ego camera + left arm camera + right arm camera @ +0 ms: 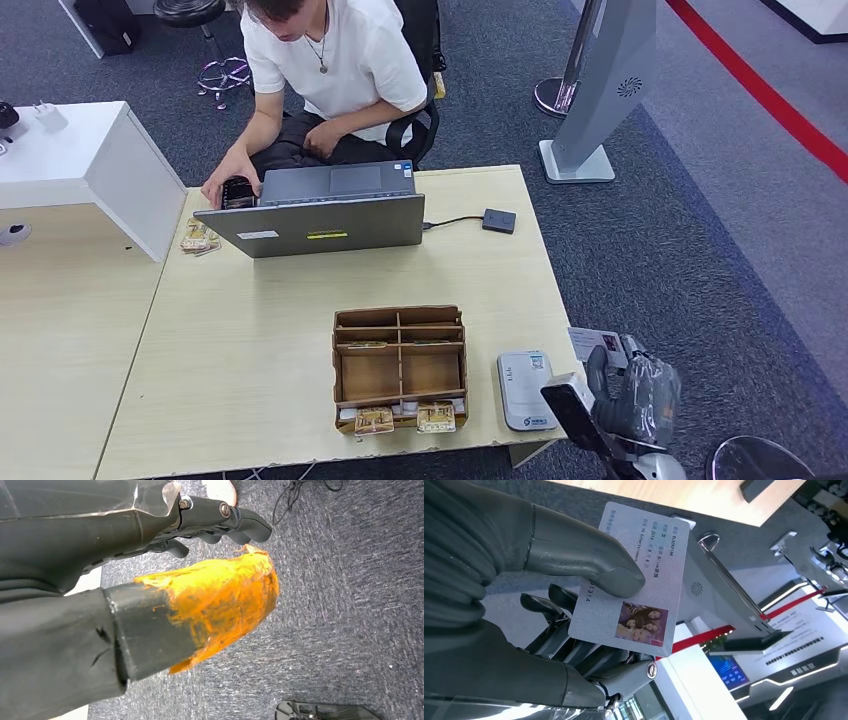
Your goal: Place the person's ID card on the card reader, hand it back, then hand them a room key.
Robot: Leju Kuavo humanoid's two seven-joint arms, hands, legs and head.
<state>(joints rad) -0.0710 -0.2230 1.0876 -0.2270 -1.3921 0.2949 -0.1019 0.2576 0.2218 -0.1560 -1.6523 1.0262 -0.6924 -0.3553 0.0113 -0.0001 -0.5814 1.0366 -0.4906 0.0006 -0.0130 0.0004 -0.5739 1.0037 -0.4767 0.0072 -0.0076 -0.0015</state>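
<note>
My right hand (632,392) hangs just off the table's near right corner and pinches the person's ID card (594,342). In the right wrist view the thumb (589,562) presses the white photo card (636,580) onto the dark fingers beneath. The white card reader (525,390) lies flat on the table just left of that hand. A wooden divider box (400,362) beside it holds two room key cards (375,420) in its front slot. The person (330,70) sits across the table behind a grey laptop (320,215). My left hand (210,565) hangs over carpet, holding nothing.
A small black box (499,220) is cabled to the laptop. Several cards (200,238) lie by the laptop's left corner. A white desk (80,150) adjoins on the left. A grey kiosk stand (595,90) rises beyond the table, and a round stool (760,460) is near my right side.
</note>
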